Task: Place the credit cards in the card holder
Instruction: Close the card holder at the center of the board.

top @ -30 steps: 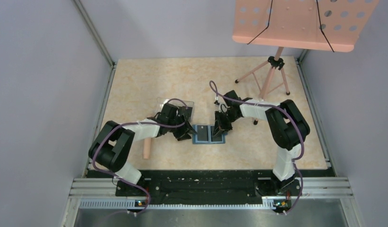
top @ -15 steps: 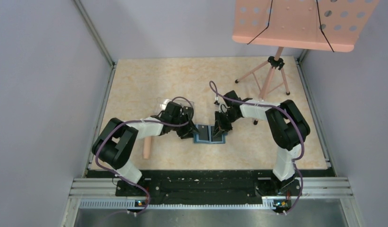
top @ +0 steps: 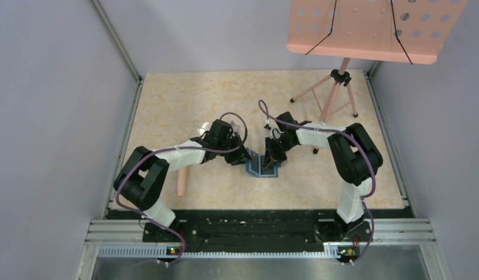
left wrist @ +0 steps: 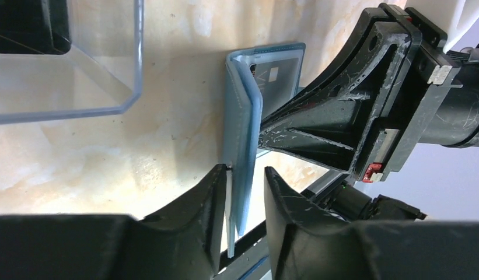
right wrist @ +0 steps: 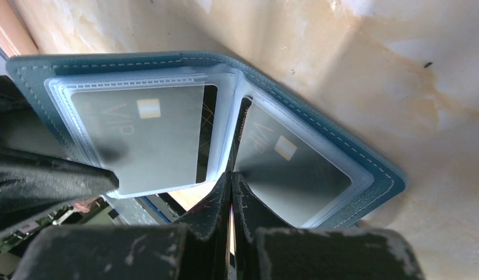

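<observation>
The teal-blue card holder (top: 264, 167) lies on the table between my grippers, its left flap raised upright. In the right wrist view the holder (right wrist: 342, 153) is open in a V, with a black credit card (right wrist: 137, 134) behind the clear sleeve of the left face and a second card (right wrist: 295, 175) in the right face. My left gripper (top: 244, 157) is open, with the raised flap (left wrist: 244, 134) between its fingers (left wrist: 213, 192), touching only the left one. My right gripper (top: 271, 156) is shut, its tips (right wrist: 231, 178) at the holder's centre fold.
A clear plastic box (top: 203, 125) stands just behind the left gripper, its wall close in the left wrist view (left wrist: 108, 108). A wooden peg (top: 181, 184) lies at the near left. A pink music stand (top: 365, 29) on a tripod (top: 333, 96) stands at the back right.
My left gripper has moved right and the holder's left flap has gone from flat to upright. The right gripper has stayed at the fold.
</observation>
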